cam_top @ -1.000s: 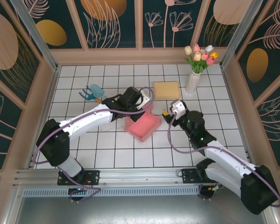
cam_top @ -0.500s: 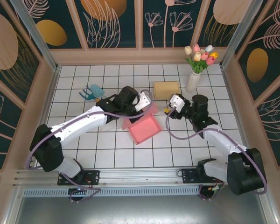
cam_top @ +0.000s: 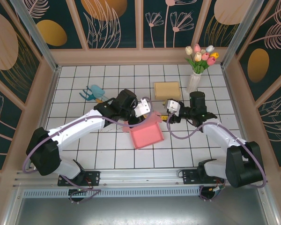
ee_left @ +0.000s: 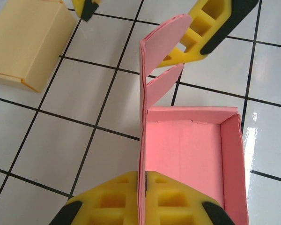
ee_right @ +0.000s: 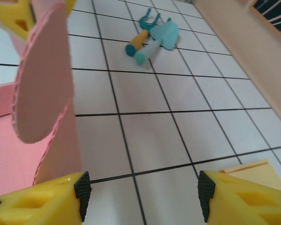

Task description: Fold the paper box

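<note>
Paper box (cam_top: 147, 133) sits open-topped on the table (cam_top: 84, 79), directly ahead of the left claw (ee_left: 143, 199), which is clenched on its tall side. That side's rounded flap (ee_right: 42, 75) stands upright just beyond the right claw (ee_right: 143, 197), beside one finger rather than inside the spread, empty jaws. The right arm is nearer the flap, so pushing it inward looks like its job.

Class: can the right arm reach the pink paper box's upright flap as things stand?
Probably yes: the right arm has its open jaws close beside the rounded pink paper flap, with nothing between.
</note>
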`<move>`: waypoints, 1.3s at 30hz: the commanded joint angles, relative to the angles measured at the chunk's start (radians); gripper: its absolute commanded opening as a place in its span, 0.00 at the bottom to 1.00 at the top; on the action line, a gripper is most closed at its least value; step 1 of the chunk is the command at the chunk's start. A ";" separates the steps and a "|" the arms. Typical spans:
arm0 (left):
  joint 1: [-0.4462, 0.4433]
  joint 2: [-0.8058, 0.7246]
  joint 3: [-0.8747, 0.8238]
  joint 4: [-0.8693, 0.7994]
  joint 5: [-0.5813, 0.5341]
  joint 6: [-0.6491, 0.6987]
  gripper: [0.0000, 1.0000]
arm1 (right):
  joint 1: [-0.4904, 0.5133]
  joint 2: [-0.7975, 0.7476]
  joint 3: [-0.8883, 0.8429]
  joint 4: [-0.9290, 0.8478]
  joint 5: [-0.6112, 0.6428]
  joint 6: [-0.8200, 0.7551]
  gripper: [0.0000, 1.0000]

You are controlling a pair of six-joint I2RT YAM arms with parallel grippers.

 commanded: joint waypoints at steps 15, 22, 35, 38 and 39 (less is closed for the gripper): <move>-0.021 -0.038 -0.035 0.081 0.098 0.042 0.00 | 0.049 0.096 0.110 -0.259 -0.279 -0.190 0.46; -0.038 -0.069 -0.064 0.116 0.111 0.064 0.00 | 0.064 0.114 0.118 -0.291 -0.299 -0.233 0.33; -0.068 -0.087 -0.077 0.135 0.114 0.083 0.00 | 0.082 0.129 0.135 -0.361 -0.327 -0.322 0.12; -0.076 -0.092 -0.075 0.142 0.106 0.078 0.00 | 0.083 0.138 0.145 -0.383 -0.330 -0.341 0.01; -0.078 -0.096 -0.077 0.146 0.100 0.075 0.00 | 0.084 0.141 0.148 -0.389 -0.329 -0.345 0.00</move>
